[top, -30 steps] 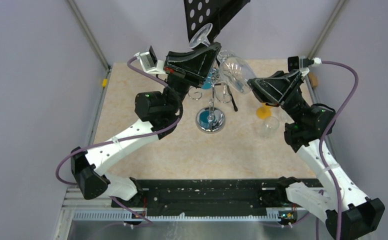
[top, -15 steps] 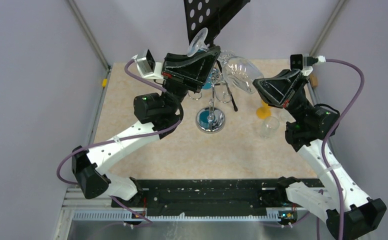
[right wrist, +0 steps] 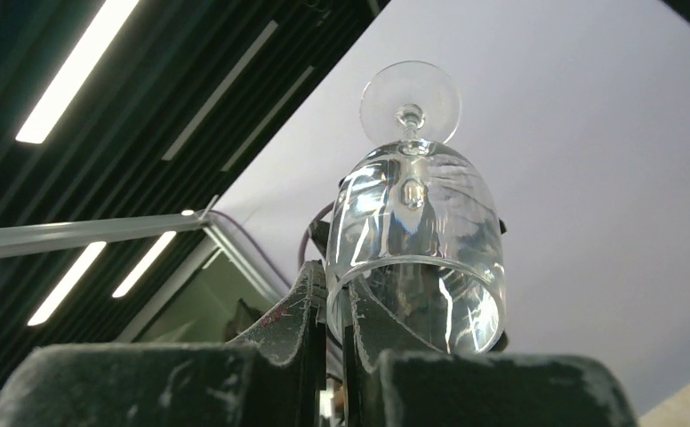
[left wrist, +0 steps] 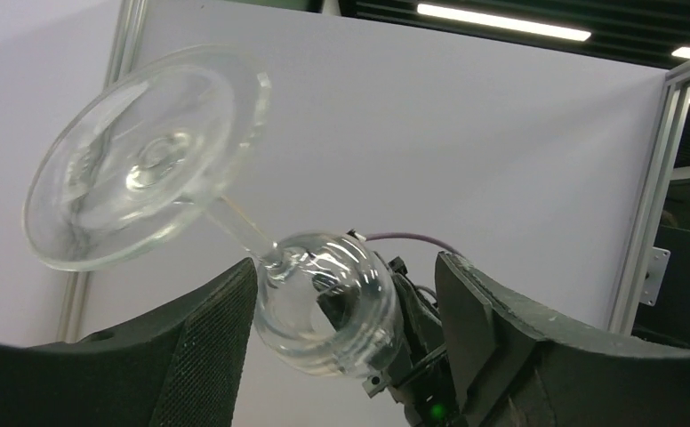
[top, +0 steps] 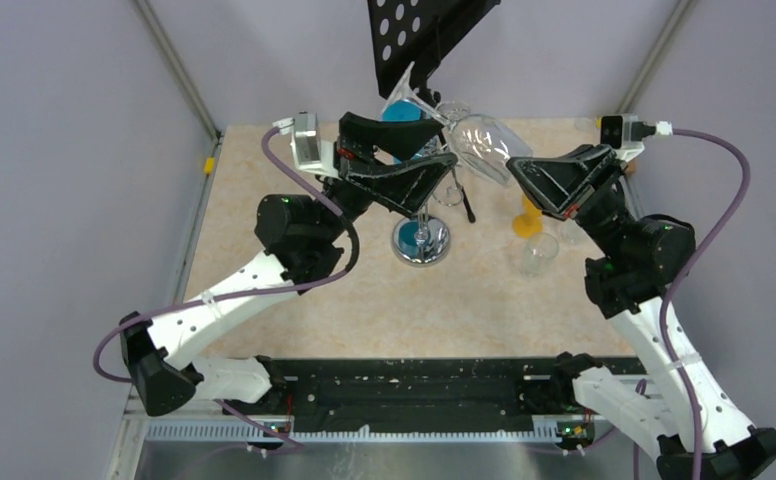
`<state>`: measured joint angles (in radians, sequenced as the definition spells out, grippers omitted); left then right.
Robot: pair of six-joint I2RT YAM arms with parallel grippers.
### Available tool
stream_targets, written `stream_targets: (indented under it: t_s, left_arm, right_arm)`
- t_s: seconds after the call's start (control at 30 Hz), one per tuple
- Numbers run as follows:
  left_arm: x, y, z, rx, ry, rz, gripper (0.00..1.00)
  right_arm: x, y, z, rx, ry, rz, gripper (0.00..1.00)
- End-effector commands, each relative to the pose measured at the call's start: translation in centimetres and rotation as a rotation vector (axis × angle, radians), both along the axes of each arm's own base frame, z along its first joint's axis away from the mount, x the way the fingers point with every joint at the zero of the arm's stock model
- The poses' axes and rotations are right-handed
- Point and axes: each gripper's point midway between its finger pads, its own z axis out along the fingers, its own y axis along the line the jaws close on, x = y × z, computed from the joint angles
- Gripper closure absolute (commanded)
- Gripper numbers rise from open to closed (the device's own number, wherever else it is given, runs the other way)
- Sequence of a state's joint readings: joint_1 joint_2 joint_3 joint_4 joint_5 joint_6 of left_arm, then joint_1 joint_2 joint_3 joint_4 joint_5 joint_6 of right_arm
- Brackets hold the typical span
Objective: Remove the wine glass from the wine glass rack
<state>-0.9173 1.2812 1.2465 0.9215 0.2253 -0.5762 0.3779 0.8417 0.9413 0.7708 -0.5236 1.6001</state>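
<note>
Wine glass rack [top: 421, 243] — top partly hidden behind the left tool [top: 448, 140].

The wine glass [top: 479, 140] lies tilted between both pincers, its rim pinched in the right pincer [top: 513, 166] and its stem end in the gap of the left pincer [top: 446, 140]. The wine glass rack [top: 421, 241] stands on the worktop [top: 364, 300] beneath the left pincer. A small glass [top: 537, 255] stands beneath the right pincer.
</note>
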Motion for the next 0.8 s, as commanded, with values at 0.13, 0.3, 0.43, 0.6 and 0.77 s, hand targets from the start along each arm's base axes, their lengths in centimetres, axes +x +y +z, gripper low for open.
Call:
stream_targets:
  t_s: [0.13, 0.3, 0.43, 0.6, 0.77]
  left_arm:
    - [-0.5, 0.9, -2.4, 0.163, -0.006, 0.081, 0.21]
    - [1.2, 2.4, -4.6, 0.273, 0.028, 0.247, 0.2]
    - [3.1, 4.4, -6.1, 0.366, 0.067, 0.414, 0.15]
    - [5.2, 6.7, -7.7, 0.508, 0.15, 0.578, 0.1]
    - [6.1, 8.7, -8.5, 0.536, 0.213, 0.678, 0.09]
  right_arm:
    - [-1.0, -2.1, 2.6, -0.145, -0.1, -0.318, 1.0]
    - [-0.1, -4.2, 1.9, -0.373, -0.092, -0.575, 1.0]
    - [1.4, -8.0, 0.4, -0.562, -0.008, -0.828, 1.0]
    - [3.6, -13.6, -3.3, -0.797, 0.199, -1.104, 1.0]
    - [4.5, -18.8, -7.7, -1.051, 0.443, -1.314, 1.0]
